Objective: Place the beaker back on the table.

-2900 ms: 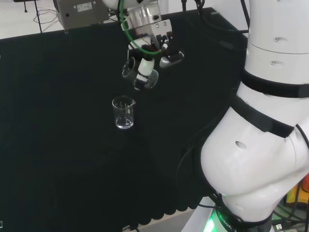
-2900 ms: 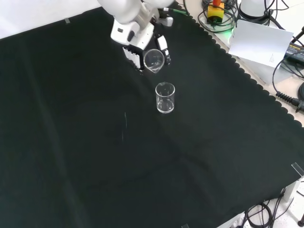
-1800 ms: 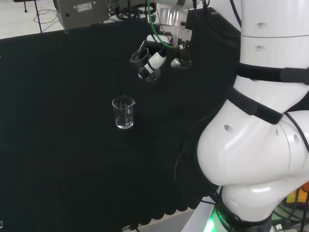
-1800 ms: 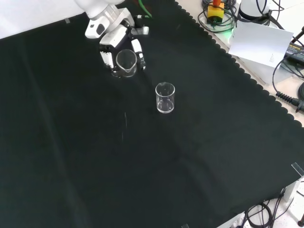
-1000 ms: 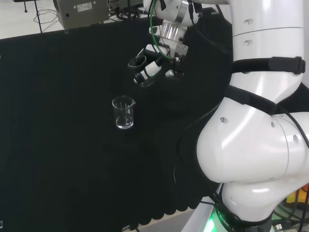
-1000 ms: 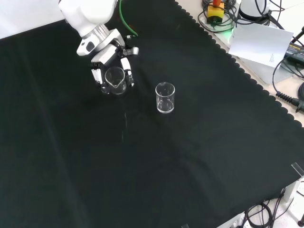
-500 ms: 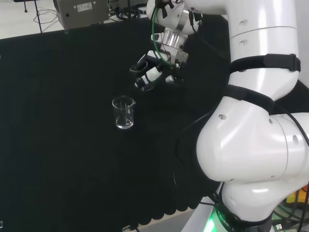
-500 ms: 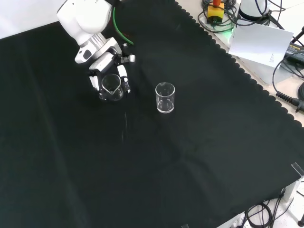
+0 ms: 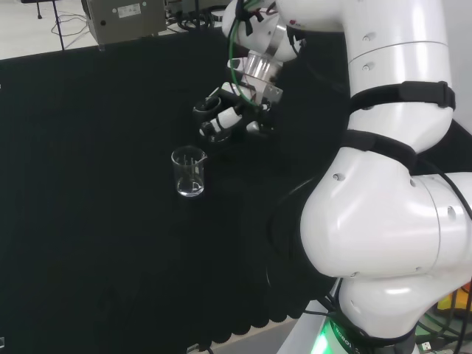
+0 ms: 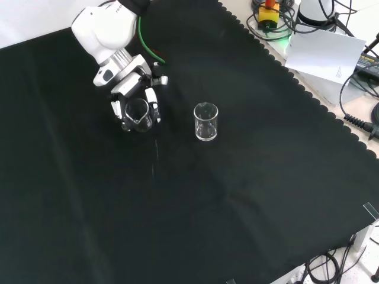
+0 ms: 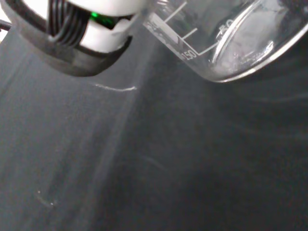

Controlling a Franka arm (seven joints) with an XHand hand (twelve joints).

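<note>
Your hand (image 10: 131, 94) has its fingers (image 10: 154, 109) curled round a clear glass beaker (image 10: 137, 113), clamped on its wall; in the front view black-and-white fingers flank the glass on both sides, mouth facing up toward that camera. In the head view the hand (image 9: 237, 105) sits left of the big white arm links, with the beaker (image 9: 214, 127) low, close over the black cloth of the bench (image 9: 88, 221); you cannot tell from these views whether its base touches the cloth. The wrist is angled downward, the white forearm (image 10: 106, 26) coming in from the front view's top left, a green cable (image 10: 144, 41) running along it. The wrist view puts the beaker (image 11: 226, 38) close and tilted against that camera, printed graduation marks on its wall, a finger (image 11: 96, 33) beside it, cloth behind; no liquid is visible inside. A second clear beaker (image 10: 205, 122) stands upright on the cloth, apart from the hand, to the right of it in the front view; in the head view that second beaker (image 9: 189, 172) stands nearer the camera and slightly left of the hand. It looks empty.
</note>
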